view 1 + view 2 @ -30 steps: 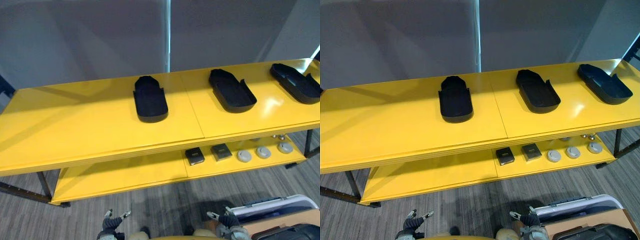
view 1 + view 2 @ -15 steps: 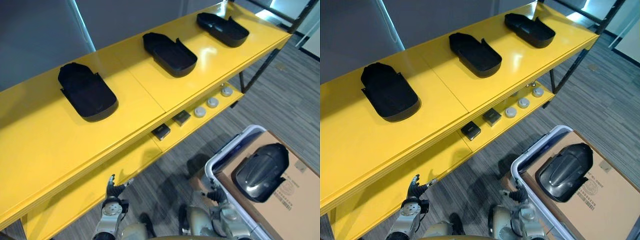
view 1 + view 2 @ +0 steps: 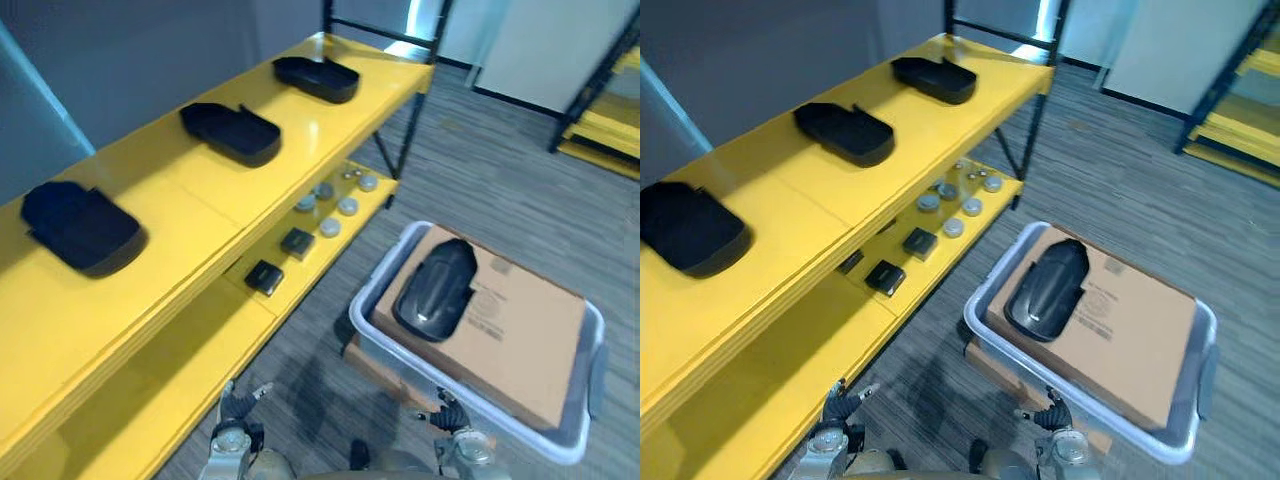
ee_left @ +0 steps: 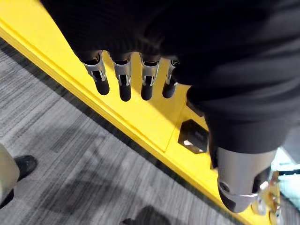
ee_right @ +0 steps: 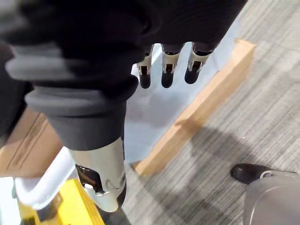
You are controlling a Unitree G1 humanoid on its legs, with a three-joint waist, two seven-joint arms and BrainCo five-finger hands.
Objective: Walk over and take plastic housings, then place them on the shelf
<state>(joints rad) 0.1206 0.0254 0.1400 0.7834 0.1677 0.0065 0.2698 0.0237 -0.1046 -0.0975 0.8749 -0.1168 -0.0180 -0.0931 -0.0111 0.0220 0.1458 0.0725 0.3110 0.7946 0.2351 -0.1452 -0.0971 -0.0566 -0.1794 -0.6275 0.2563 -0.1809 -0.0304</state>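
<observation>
**Turned to the bin, both robot hands empty**

My left robot hand and right robot hand hang low, fingers straight and loose and holding nothing, so either is free for a pick. One housing lies dome-up on the cardboard that tops the bin, ahead on my right. I judge it is the next one to take. Three more housings sit hollow-up, well apart, along the top of the shelf, with bare yellow between them for another.
</observation>
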